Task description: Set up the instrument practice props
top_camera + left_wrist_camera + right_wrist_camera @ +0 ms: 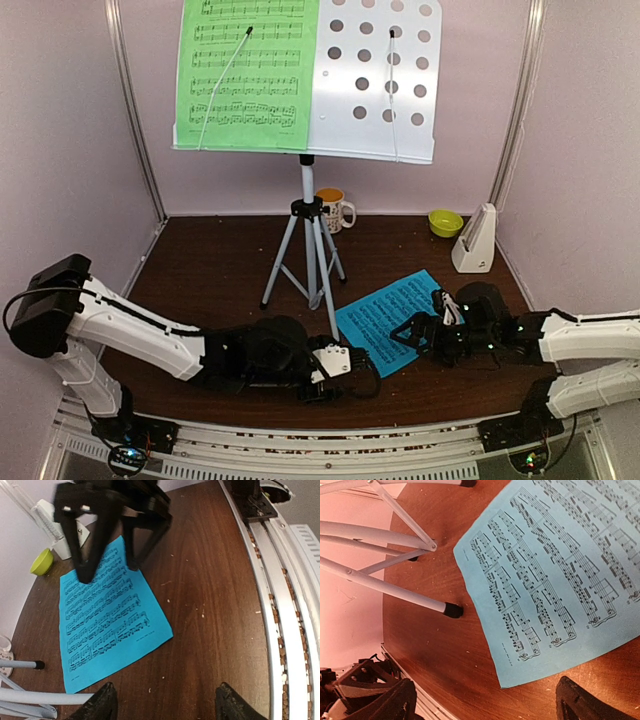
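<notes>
The pale grey perforated music stand [375,80] stands on its silver tripod [310,250] at the back centre. A green music sheet [245,75] rests on its left half, held by a thin wire arm. A blue music sheet [385,320] lies flat on the table right of the tripod; it also shows in the left wrist view [107,615] and the right wrist view [555,575]. The white metronome [475,240] stands at the back right. My left gripper [360,375] is open and empty, low beside the sheet's near left corner [165,705]. My right gripper [400,335] is open and empty over the sheet's right part [485,702].
A patterned mug [333,208] stands behind the tripod. A small green bowl [445,222] sits left of the metronome. A tripod foot [452,610] rests close to the blue sheet's left edge. A metal rail [280,605] runs along the table's near edge. Pink walls enclose the table.
</notes>
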Action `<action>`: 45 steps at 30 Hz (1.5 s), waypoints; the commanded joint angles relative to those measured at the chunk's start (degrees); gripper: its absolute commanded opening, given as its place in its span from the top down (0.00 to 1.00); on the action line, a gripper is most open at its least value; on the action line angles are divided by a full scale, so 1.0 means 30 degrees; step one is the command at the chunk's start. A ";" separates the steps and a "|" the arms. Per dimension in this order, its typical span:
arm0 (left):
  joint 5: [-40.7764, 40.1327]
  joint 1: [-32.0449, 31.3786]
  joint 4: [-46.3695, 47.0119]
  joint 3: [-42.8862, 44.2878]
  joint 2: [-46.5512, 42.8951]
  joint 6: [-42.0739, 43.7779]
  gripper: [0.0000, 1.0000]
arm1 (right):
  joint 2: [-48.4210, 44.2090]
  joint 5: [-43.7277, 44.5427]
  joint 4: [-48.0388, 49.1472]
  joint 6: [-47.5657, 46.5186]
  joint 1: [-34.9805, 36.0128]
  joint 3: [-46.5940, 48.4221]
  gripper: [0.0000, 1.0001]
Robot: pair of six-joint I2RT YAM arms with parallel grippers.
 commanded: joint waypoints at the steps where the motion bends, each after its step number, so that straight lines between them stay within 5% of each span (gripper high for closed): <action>1: -0.0951 -0.0569 0.0958 0.0890 0.1418 0.2060 0.33 | -0.0853 0.1973 -0.2308 -0.2383 -0.0442 0.1818 0.03; 23: -0.3093 -0.1390 -0.5380 0.6425 0.6333 0.6138 0.37 | 0.7494 -0.0445 -0.0979 -0.6048 -0.3303 0.5738 0.06; 45: -0.4766 -0.1426 -0.6223 0.7726 0.8073 0.7289 0.41 | 0.9216 -0.1085 -0.0661 -0.5857 -0.3322 0.5834 0.07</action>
